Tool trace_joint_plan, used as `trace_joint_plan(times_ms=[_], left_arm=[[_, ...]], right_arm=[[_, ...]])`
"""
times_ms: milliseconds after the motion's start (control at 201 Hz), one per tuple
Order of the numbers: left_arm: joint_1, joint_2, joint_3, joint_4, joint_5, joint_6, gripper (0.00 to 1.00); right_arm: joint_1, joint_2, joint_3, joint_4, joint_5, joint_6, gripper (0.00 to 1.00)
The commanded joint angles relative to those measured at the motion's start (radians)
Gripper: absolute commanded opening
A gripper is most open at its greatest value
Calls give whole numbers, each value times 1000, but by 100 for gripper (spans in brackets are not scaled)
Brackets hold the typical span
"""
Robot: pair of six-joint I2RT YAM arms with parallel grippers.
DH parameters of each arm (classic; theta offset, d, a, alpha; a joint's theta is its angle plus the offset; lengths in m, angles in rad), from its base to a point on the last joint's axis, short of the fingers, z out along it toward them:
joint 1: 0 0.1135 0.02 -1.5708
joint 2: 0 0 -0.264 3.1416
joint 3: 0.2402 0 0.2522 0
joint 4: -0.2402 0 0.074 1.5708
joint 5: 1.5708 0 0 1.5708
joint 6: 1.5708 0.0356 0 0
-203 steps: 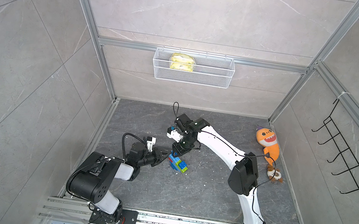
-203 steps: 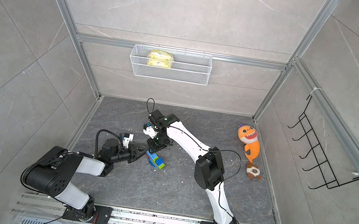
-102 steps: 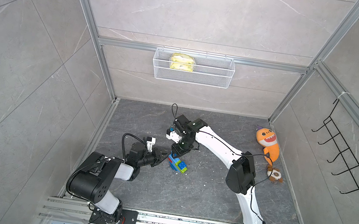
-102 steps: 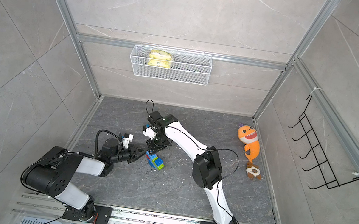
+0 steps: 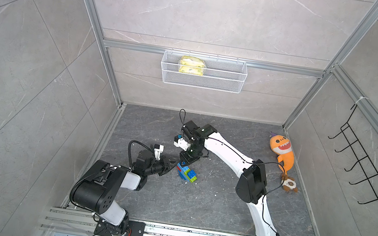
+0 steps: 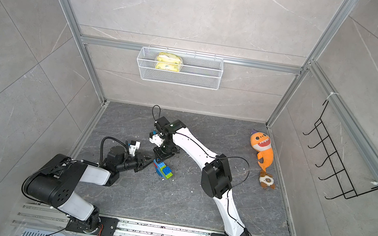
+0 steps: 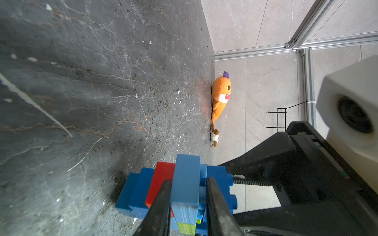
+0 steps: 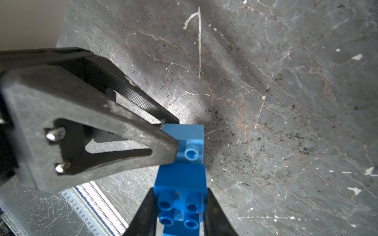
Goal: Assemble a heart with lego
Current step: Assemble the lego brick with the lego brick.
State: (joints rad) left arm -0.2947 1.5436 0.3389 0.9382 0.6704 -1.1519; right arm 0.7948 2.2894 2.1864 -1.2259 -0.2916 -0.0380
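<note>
Heart [image 5: 187,173] clamped by left hand [image 7: 189,179], right hand [image 8: 180,191], bare floor [image 5: 208,202] around

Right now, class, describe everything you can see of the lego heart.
The heart is a clump of glossy studded plastic bricks: dark and light blue, a lime green strip, one red block. It apparently is held just above the dark stone floor. The left gripper clamps a light blue brick, the right gripper a dark blue studded one.

The left arm [image 5: 130,181] and right arm [image 5: 226,152] are built of white shells joined by black housings, with thin black cables [image 5: 129,150] looped along them. A white camera block [image 5: 158,149] is mounted at each wrist, and the black triangular fingers [image 8: 102,130], cut out inside, are fastened by two silver screws [image 8: 55,132].
</note>
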Motion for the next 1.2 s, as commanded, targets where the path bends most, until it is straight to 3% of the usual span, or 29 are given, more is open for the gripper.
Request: trace_joint_plan(times_ms=[0,379,633,912,1191], left_arm=[[-3,-39,22,58,24,18,20],[-5,-41,23,51,20,21,20],[-8,-42,24,54,19,18,20],[-11,-55,17,48,17,19,20],[-11,-73,9,34,11,32,20]], right_arm=[[22,80,-17,-81,39,-16,26],[26,123,48,-181,48,-66,26],[51,203,152,-216,94,-19,26],[72,270,279,-239,58,12,26],[64,236,149,-173,-8,-6,31]])
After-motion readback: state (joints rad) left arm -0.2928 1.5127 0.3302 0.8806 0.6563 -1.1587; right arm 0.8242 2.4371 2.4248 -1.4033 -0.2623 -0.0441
